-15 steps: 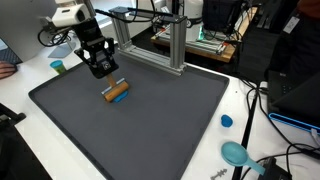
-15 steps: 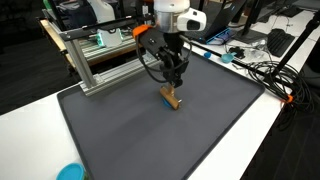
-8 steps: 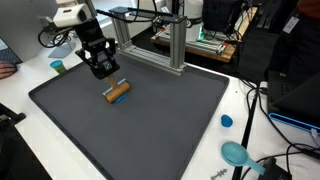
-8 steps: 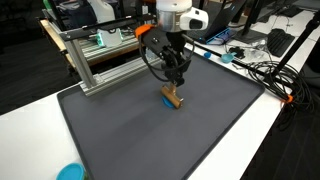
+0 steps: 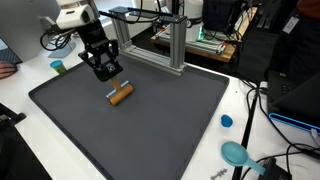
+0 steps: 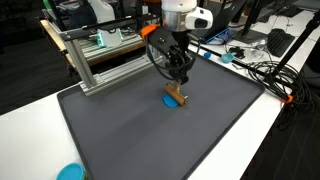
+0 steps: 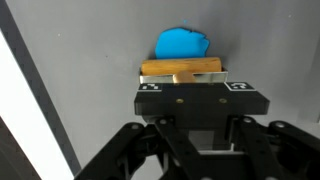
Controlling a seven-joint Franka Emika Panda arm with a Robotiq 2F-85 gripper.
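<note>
Hovering over the orange cylinder (image 5: 121,95) in the upper left of the frame, on the dark mat (image 5: 160,130) — that's the gripper (image 5: 107,72). Its fingers are closed on the cylinder's handle.

No legible text — anywhere.

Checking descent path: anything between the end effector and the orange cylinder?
Only its handle. In an exterior view the handle, held in the gripper, shows between the end effector and the orange cylinder; in the wrist view the blue piece lies beyond the cylinder.
</note>
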